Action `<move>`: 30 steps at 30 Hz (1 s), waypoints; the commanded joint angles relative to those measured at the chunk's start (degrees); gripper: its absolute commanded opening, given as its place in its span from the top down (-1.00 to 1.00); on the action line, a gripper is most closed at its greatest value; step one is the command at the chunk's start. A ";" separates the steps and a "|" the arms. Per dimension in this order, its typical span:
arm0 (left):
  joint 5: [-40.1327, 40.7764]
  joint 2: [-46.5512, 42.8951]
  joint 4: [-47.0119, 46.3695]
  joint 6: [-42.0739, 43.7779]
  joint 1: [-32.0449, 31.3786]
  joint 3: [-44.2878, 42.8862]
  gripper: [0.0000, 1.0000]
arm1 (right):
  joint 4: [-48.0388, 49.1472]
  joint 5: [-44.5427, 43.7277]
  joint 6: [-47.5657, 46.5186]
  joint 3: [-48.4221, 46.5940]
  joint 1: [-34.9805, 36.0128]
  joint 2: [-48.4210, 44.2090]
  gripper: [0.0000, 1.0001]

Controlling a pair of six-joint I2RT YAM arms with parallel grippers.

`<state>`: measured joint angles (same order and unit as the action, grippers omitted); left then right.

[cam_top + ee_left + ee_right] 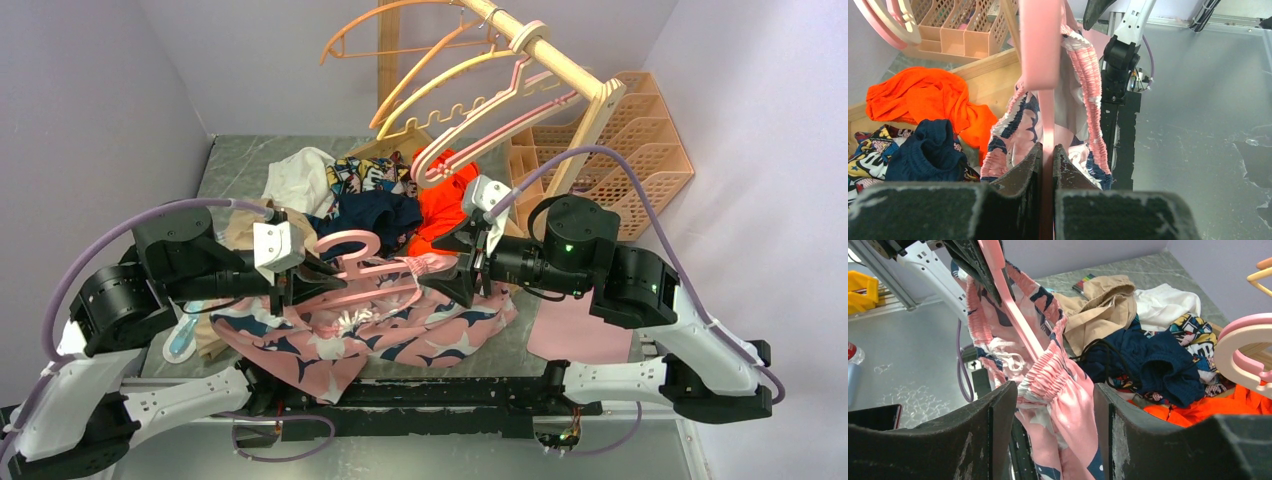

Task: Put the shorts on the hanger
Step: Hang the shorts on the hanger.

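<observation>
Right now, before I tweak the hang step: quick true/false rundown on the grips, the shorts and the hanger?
1. The left gripper is clamped on the pink hanger. True.
2. The shorts lie flat, clear of the hanger. False: the waistband is raised with a hanger arm threaded into it. Only the legs trail on the table.
3. The waistband sits between the jaws of the right gripper. True.
4. The right gripper holds the orange-red garment. False: that garment lies in the clothes pile behind the arms, and neither gripper touches it.
</observation>
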<state>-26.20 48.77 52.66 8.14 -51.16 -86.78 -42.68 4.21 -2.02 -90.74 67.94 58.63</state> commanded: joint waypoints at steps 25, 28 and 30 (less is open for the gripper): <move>-2.20 -0.78 -2.91 -0.66 0.25 1.74 0.86 | 2.85 -4.71 0.58 1.50 0.03 0.76 1.00; -2.99 -0.75 -3.42 -0.84 0.27 2.25 0.86 | 5.02 -6.99 2.19 1.44 0.00 0.18 1.00; -3.35 -0.49 -3.48 -0.81 0.27 2.52 0.86 | 6.10 -7.86 3.23 1.24 0.05 0.09 1.00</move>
<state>-26.81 48.58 52.77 7.92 -51.09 -84.62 -40.53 0.14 -1.13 -89.34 67.99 59.99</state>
